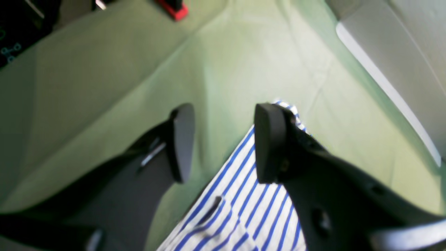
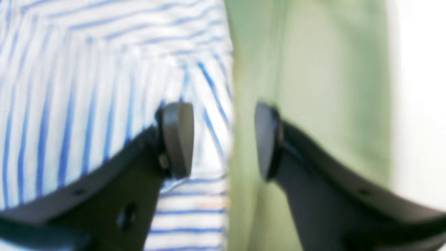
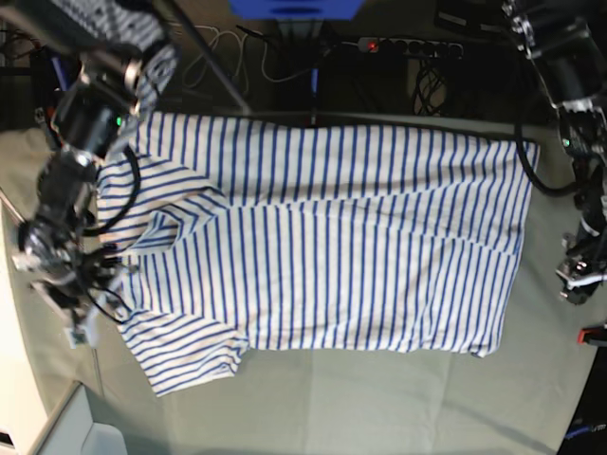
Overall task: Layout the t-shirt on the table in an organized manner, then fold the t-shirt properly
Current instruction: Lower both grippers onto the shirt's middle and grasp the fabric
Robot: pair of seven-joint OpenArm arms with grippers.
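Observation:
The t-shirt (image 3: 332, 256), white with blue stripes, lies spread flat on the table (image 3: 332, 398), collar end to the left and hem to the right. My right gripper (image 3: 76, 318) is open at the shirt's left edge near the lower sleeve. In the right wrist view the gripper (image 2: 223, 139) straddles the shirt's edge: one finger is over the shirt (image 2: 87, 69), the other over the table (image 2: 313, 87). My left gripper (image 3: 577, 284) is open beside the hem. In the left wrist view the gripper (image 1: 224, 143) is empty above a corner of the shirt (image 1: 240, 209) and the table (image 1: 104, 69).
A red object (image 3: 593, 334) sits at the table's right edge and also shows in the left wrist view (image 1: 174, 10). A pale grey surface (image 1: 383, 52) borders the table. Cables and a power strip (image 3: 408, 45) lie behind the table. A white edge (image 3: 90, 441) sits at the front left corner.

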